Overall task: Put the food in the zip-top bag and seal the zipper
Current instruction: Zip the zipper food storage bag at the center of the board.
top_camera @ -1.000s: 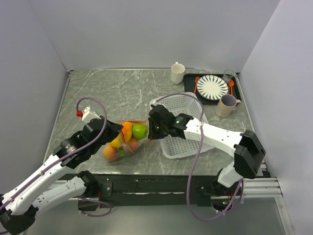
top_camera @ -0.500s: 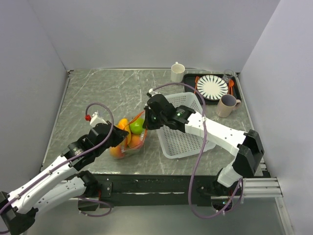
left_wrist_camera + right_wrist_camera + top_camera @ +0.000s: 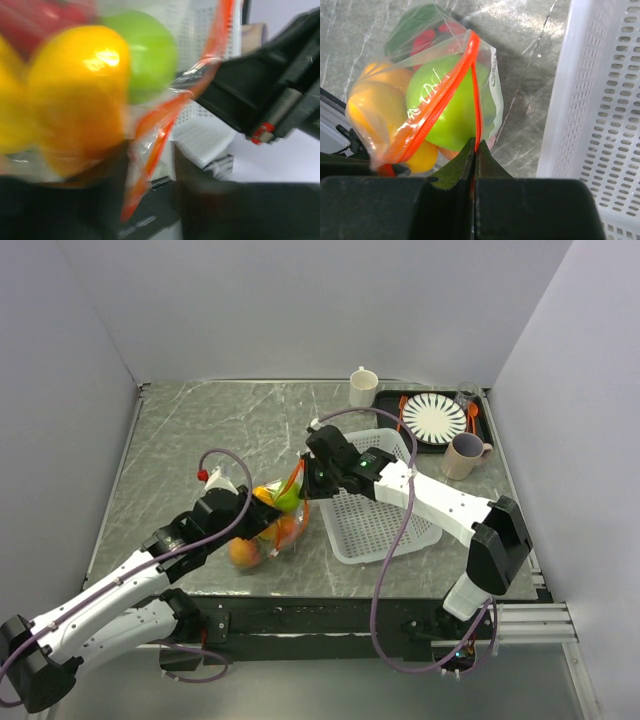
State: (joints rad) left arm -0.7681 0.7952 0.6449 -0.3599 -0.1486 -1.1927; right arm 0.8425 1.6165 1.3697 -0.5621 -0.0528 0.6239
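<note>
Zip-top bag (image 3: 272, 525) of food (image 3: 243, 552), perhaps lifted, grey veined table (image 3: 220, 420), pale walls (image 3: 300, 310)

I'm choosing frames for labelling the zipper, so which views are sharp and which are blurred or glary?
Right wrist view: crisp; the zipper reads cleanly over the green apple. Left wrist view: motion-blurred throughout, with a glare spot on the orange fruit. Top view: evenly lit and sharp, but the zip-top bag is small there.
</note>
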